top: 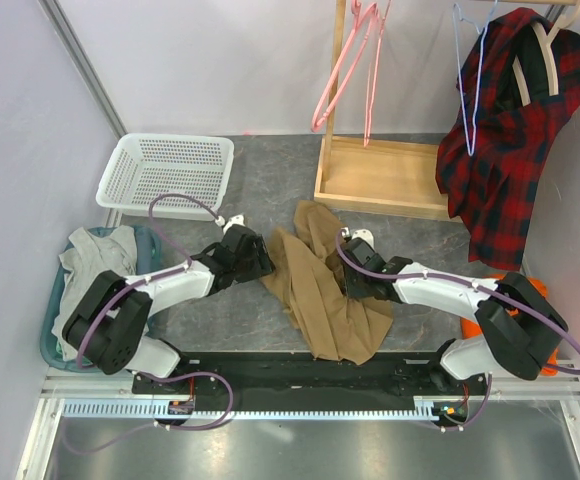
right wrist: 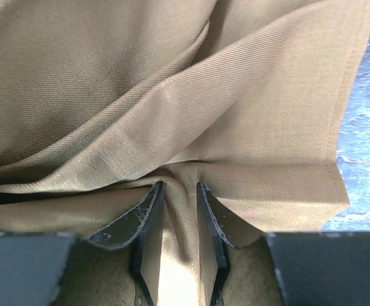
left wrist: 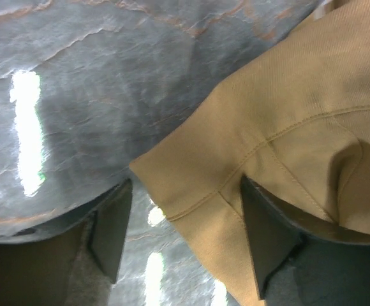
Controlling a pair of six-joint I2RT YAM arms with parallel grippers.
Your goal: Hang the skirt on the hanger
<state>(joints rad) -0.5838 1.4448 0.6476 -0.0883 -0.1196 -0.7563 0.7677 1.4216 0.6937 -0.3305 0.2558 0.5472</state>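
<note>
The tan-brown skirt (top: pixel 322 290) lies crumpled on the table between my two arms. My right gripper (top: pixel 350 272) is at its right edge, and in the right wrist view it (right wrist: pixel 180 213) is shut on a pinched fold of the skirt (right wrist: pixel 172 95). My left gripper (top: pixel 261 262) is at the skirt's left edge. In the left wrist view it (left wrist: pixel 185 226) is open, with a hemmed corner of the skirt (left wrist: pixel 287 127) lying between the fingers (left wrist: pixel 111 233). The pink hanger (top: pixel 345 70) hangs from the rack at the back, apart from both grippers.
A wooden rack base (top: pixel 385 180) stands behind the skirt. A light-blue hanger (top: pixel 473 85) and a red-black plaid shirt (top: pixel 505 140) on a wooden hanger hang at the back right. A white basket (top: pixel 165 175) is at the back left. A grey garment (top: pixel 95 265) lies in a bin at the left.
</note>
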